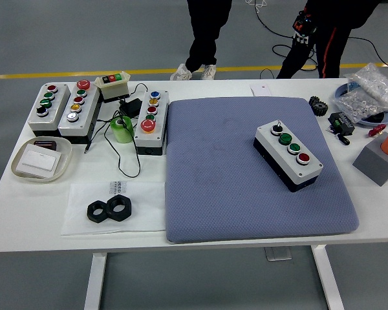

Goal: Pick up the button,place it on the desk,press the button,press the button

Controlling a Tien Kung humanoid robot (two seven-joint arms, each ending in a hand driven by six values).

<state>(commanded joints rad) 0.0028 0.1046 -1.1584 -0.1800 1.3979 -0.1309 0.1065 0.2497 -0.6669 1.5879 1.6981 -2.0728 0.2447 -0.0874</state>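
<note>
A grey button box lies at an angle on the right half of the blue-grey mat. Its top carries a black switch, two green buttons and a red button at the near end. More button boxes stand at the table's left: two side by side at the far left, a small one behind them and a narrow one beside the mat's left edge. Neither of my hands shows in the head view.
A green tape roll and black cables lie between the left boxes. Two black nuts rest on a white sheet, near a white tray. At the right are a bag of parts, a grey block and small tools. Two people stand behind the table.
</note>
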